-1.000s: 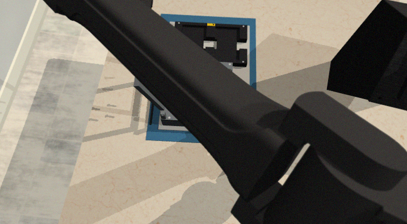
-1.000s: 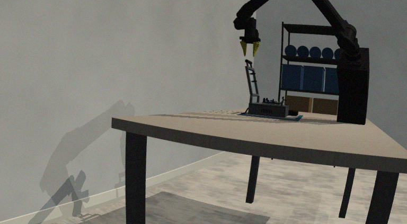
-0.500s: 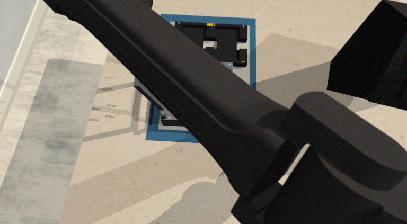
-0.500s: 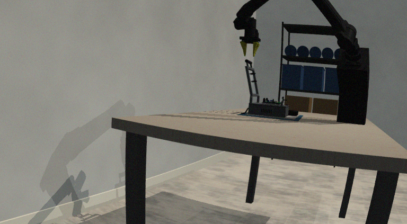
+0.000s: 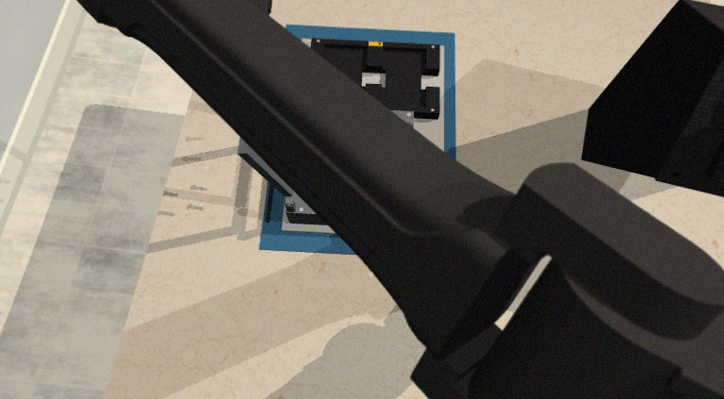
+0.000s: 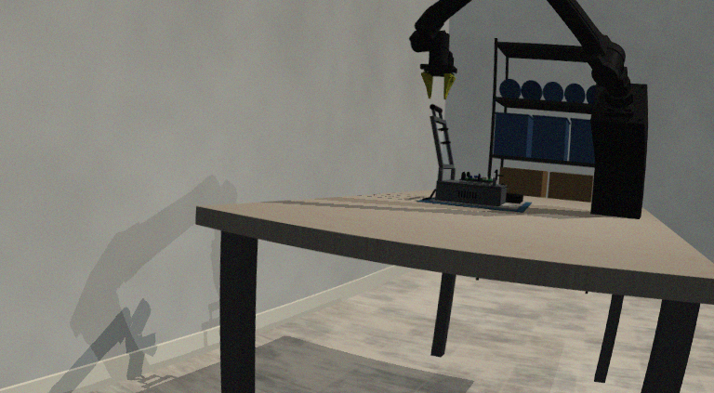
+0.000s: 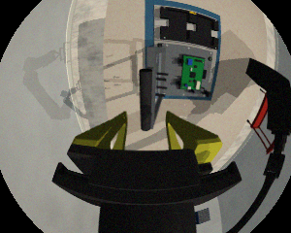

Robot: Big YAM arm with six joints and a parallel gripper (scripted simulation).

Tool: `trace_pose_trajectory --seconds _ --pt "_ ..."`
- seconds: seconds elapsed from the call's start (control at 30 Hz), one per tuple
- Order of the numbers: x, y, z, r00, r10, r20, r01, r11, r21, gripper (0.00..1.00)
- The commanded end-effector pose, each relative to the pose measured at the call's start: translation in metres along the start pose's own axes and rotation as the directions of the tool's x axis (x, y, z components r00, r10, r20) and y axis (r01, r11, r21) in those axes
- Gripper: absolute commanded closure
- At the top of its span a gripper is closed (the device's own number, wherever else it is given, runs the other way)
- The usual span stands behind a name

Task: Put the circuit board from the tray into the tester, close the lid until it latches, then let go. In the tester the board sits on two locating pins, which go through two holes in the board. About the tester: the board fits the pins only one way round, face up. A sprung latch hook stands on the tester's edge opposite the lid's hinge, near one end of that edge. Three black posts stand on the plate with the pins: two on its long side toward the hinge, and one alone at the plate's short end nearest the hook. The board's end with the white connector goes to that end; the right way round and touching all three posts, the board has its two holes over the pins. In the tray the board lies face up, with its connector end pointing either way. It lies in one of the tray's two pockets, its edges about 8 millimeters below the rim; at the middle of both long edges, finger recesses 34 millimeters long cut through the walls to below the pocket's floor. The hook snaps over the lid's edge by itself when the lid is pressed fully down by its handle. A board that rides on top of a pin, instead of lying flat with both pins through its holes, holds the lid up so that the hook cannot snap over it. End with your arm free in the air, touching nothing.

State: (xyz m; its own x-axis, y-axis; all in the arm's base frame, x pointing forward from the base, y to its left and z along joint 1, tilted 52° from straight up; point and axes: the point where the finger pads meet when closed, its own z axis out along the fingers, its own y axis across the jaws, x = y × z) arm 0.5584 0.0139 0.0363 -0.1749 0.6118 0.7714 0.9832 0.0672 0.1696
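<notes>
The green circuit board (image 7: 197,66) lies face up on the grey tester (image 7: 172,89) (image 6: 470,194), its white connector (image 7: 198,84) toward the hook's end. It looks square to the plate; whether both pins are through its holes cannot be told. The lid (image 6: 436,138) (image 7: 145,97) stands open, nearly upright, its dark handle (image 6: 435,108) at the top. My gripper (image 7: 146,114) (image 6: 437,98) is partly open and empty, just above the handle, fingers pointing down and apart on either side of it. The black tray (image 5: 433,101) (image 7: 175,39) shows no board. The arm hides most of the tester in the top view.
Tray and tester stand side by side on a blue-edged mat (image 5: 449,95) on the table (image 6: 368,220). The raised lid stands along the tester's hinge side. The robot's black pedestal (image 6: 616,167) stands at the table's right. A shelf rack (image 6: 542,103) is behind.
</notes>
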Motion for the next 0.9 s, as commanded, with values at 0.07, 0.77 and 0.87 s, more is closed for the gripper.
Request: trace_pose_trajectory --seconds 0.07,0.77,0.87 --pt "-0.003 0.016 -0.019 1.0 -0.016 0.017 0.017 0.999 -0.043 0.52" --pt "-0.001 0.008 0.004 1.0 -0.007 0.006 0.007 1.0 -0.016 0.52" --pt "-0.001 0.006 0.012 1.0 -0.004 0.004 0.004 1.0 -0.009 0.52"
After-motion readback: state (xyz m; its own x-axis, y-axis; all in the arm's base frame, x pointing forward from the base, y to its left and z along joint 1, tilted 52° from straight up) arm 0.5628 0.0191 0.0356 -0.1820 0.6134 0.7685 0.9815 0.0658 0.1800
